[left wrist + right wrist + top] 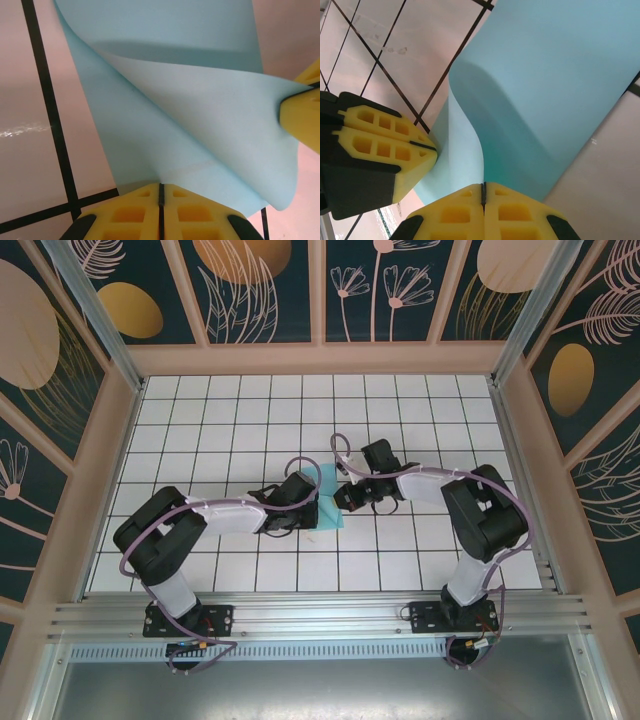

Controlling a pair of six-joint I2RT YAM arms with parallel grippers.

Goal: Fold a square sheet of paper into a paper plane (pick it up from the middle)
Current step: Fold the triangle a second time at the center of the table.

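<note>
The square sheet of paper [329,502] is light blue and lies partly on the white grid table, one part lifted and curled. My left gripper [161,186] is just opening on the sheet of paper [200,105] at its near edge. My right gripper [483,185] is shut on another edge of the paper [550,85], which curves up from the table. From above, the left gripper [313,502] and right gripper [342,500] meet over the sheet near the table's middle. The left fingers [385,145] appear in the right wrist view, and a right fingertip [302,117] shows in the left wrist view.
The table [220,420] is a white tiled surface with black grid lines, fenced by wooden walls with patterned panels. An aluminium rail [320,618] runs along the near edge by both arm bases.
</note>
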